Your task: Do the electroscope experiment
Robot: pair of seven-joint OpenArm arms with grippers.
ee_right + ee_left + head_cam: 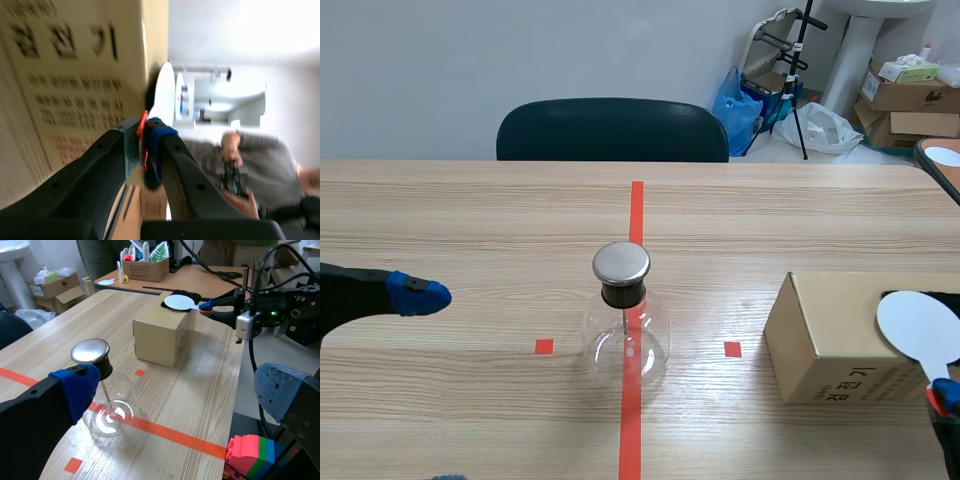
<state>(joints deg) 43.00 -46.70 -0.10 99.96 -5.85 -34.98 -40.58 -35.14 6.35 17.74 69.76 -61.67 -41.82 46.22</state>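
Where red tape (631, 430) runs, a round glass flask (626, 340) (metal-capped) stands.

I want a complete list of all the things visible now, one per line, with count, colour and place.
table: one, light wood with red tape marks, under the other things
glass flask: one, clear with a silver cap, on the middle tape line
cardboard box: one, brown, on the table to the right of the flask
white paddle: one, white disc with a red handle, held over the box
chair: one, dark, behind the table's far edge
toy blocks: one stack, red, green and blue, past the table edge
left end effector: one, black with blue pads, open, left of the flask, not touching it
right end effector: one, black, shut on the paddle's handle
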